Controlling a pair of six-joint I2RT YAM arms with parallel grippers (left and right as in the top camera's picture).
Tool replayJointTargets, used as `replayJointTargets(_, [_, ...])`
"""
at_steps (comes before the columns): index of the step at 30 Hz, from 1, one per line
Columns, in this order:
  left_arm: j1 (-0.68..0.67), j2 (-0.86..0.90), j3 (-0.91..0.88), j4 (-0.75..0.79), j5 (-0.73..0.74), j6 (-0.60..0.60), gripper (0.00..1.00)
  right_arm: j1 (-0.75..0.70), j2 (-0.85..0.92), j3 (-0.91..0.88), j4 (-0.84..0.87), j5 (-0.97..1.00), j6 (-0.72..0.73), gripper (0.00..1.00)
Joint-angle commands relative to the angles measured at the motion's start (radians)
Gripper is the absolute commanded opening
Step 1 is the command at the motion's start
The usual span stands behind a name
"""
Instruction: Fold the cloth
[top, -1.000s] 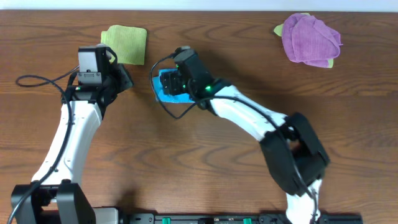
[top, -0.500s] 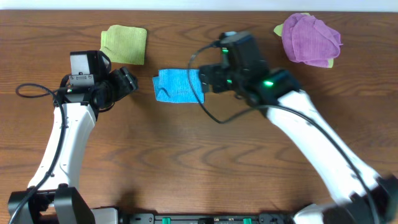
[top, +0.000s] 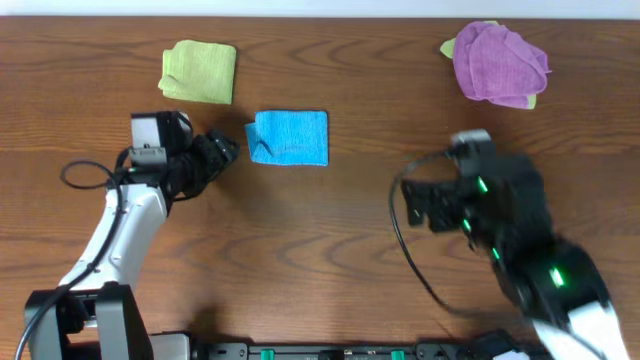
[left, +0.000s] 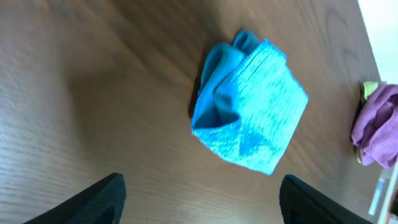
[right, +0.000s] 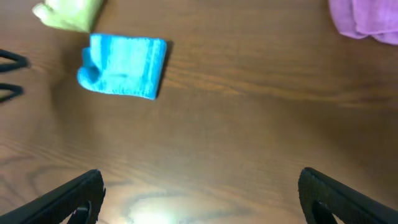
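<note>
The blue cloth (top: 288, 137) lies folded into a small rectangle on the wooden table, with a bunched corner at its left end. It also shows in the left wrist view (left: 249, 109) and in the right wrist view (right: 122, 65). My left gripper (top: 222, 153) is open and empty just left of the cloth, apart from it. Its two fingertips show at the bottom of the left wrist view (left: 202, 202). My right gripper (top: 420, 200) is open and empty over bare table, well to the right of the cloth, with its fingertips low in the right wrist view (right: 199, 199).
A folded yellow-green cloth (top: 199, 71) lies at the back left. A crumpled purple cloth (top: 498, 63) sits on a green one at the back right. The table's far edge runs along the top. Cables trail from both arms.
My right arm has let go of the blue cloth and pulled back far to the right and toward the front. The cloth now lies flat and uncovered. My left gripper moved closer to its left end.
</note>
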Motion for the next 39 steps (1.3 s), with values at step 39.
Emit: replayJointTargets(39, [-0.189,0.416,-0.087,0.618,-0.049,-0.388,0.68,-0.036,-0.36,-0.184,-0.094,-0.019,0.095,0.99])
